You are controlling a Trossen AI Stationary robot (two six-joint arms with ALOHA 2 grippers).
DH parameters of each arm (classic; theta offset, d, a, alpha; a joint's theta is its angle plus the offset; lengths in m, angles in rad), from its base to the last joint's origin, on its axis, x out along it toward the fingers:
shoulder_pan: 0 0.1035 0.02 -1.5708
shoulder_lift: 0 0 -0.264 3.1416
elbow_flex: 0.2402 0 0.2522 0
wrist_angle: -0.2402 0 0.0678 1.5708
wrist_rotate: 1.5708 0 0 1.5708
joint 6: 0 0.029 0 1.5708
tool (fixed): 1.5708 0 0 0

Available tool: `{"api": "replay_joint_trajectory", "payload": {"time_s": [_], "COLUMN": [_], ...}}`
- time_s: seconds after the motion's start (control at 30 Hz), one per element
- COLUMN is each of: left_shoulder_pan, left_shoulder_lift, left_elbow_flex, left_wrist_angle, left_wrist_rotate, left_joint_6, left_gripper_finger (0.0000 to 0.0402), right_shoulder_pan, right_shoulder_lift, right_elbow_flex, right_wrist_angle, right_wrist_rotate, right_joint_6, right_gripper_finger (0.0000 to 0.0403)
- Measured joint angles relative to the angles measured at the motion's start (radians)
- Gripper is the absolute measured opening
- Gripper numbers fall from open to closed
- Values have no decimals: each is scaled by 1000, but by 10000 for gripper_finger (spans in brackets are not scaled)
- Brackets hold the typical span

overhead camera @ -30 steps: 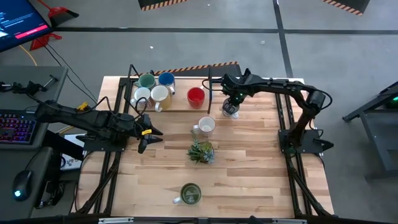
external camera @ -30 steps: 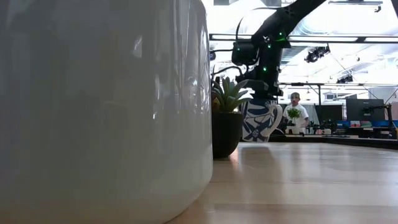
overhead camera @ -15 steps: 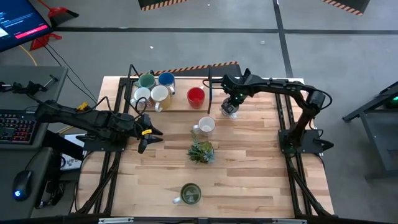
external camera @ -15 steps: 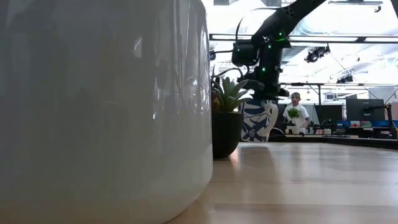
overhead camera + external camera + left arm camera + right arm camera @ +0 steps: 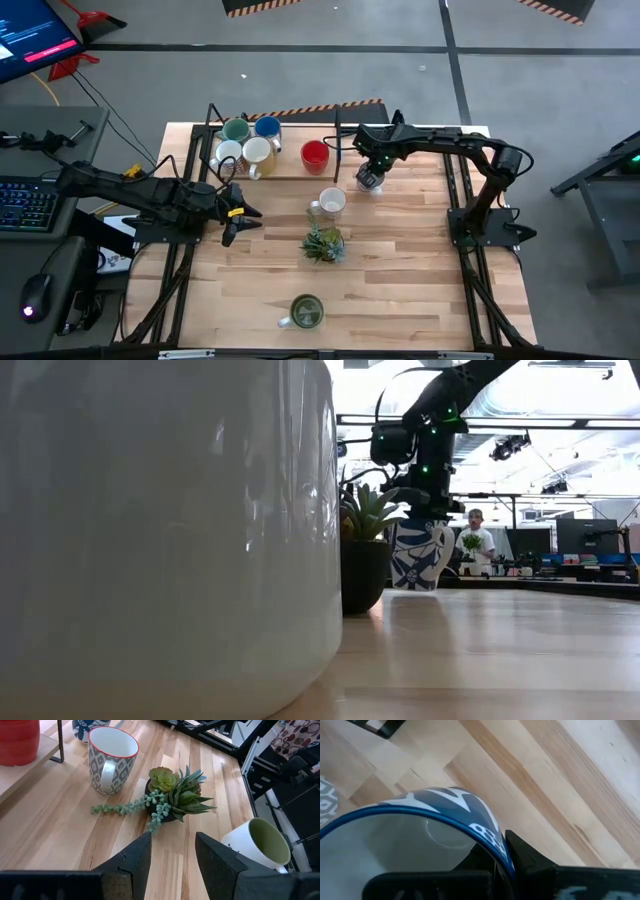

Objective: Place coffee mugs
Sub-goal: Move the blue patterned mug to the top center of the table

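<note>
My right gripper (image 5: 371, 166) is shut on a blue-and-white patterned coffee mug (image 5: 418, 555), which hangs under it near the table's far edge, right of the red mug (image 5: 315, 154). Teal (image 5: 236, 130), blue (image 5: 267, 127) and two pale mugs (image 5: 245, 153) stand on a low wooden rack at the far left. A grey-patterned mug with a red rim (image 5: 111, 760) stands mid-table. A white mug with an olive inside (image 5: 305, 312) sits near the front edge. My left gripper (image 5: 172, 837) waits open at the table's left side. My right gripper holds the patterned mug by its blue rim (image 5: 487, 836), with one finger (image 5: 485, 857) inside the mug and the other (image 5: 525, 855) outside its wall. The fingers come from above, pointing down. The mug hangs slightly tilted; whether its base touches the table I cannot tell.
A small potted succulent (image 5: 323, 243) with trailing stems stands mid-table between the grey-patterned mug and the olive-lined mug. A dark upright post (image 5: 337, 150) of the rack stands just left of the held mug. Bare wood lies to the right and near right.
My right gripper has rolled a little about its own axis and drifted slightly toward the table's left, staying shut. The patterned mug has turned with it, its handle still showing in the low view, and its tilt has shifted.
</note>
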Motion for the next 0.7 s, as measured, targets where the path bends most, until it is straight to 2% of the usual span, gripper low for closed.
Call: {"api": "replay_joint_trajectory", "payload": {"time_s": [0.33, 0.7], "left_shoulder_pan": [0, 0], "left_shoulder_lift": [0, 0], "left_elbow_flex": [0, 0], "left_wrist_angle": [0, 1], "left_wrist_rotate": [0, 0], "left_joint_6": [-1, -1], "left_gripper_finger": [142, 142], "right_shoulder_pan": [13, 15], "right_shoulder_lift": [-7, 2], "right_elbow_flex": [-72, -33], "right_wrist_angle": [2, -6], "right_wrist_rotate": [-17, -4], "right_joint_6": [13, 0], "right_gripper_finger": [0, 4]}}
